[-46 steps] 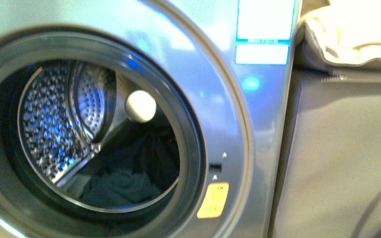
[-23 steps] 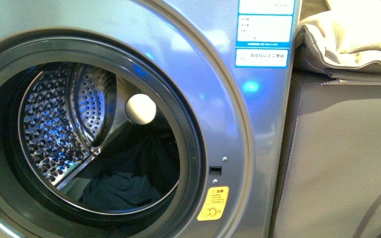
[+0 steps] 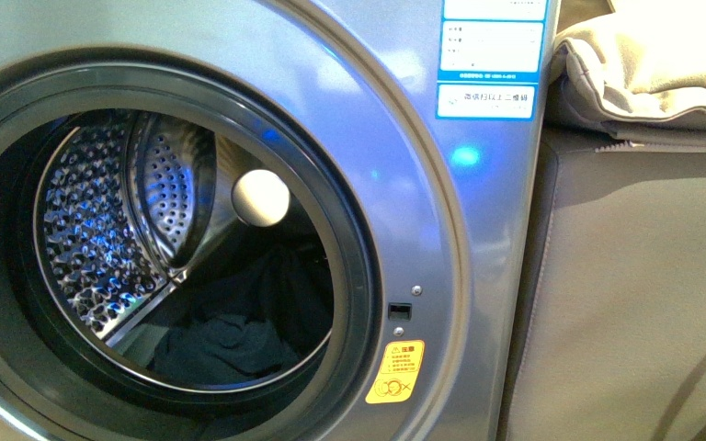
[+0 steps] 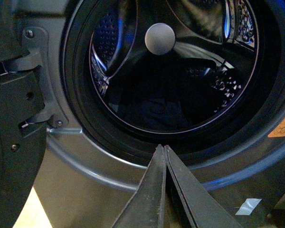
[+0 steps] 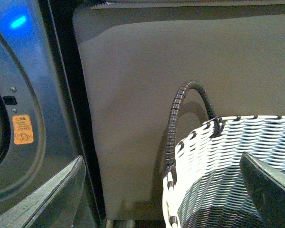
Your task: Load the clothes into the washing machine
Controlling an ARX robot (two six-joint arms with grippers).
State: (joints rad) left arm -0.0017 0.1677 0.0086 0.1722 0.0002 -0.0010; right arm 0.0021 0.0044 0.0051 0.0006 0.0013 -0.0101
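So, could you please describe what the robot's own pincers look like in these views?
The left pincer has two long, flat, matte dark-grey fingers tapering to thin tips. The right pincer shows the same dark, flat, wedge-shaped fingers. No cables, markings or arm links are visible.

Your left hand (image 4: pixel 164 151) has its two dark fingers (image 4: pixel 149 190) pressed together until the tips meet, with nothing between them, and they narrow to one point. Your right hand (image 5: pixel 164 190) is wide open, its two dark fingers (image 5: pixel 52 194) standing well apart at both sides of its wrist view and holding nothing. In the front view neither of your arms is visible.
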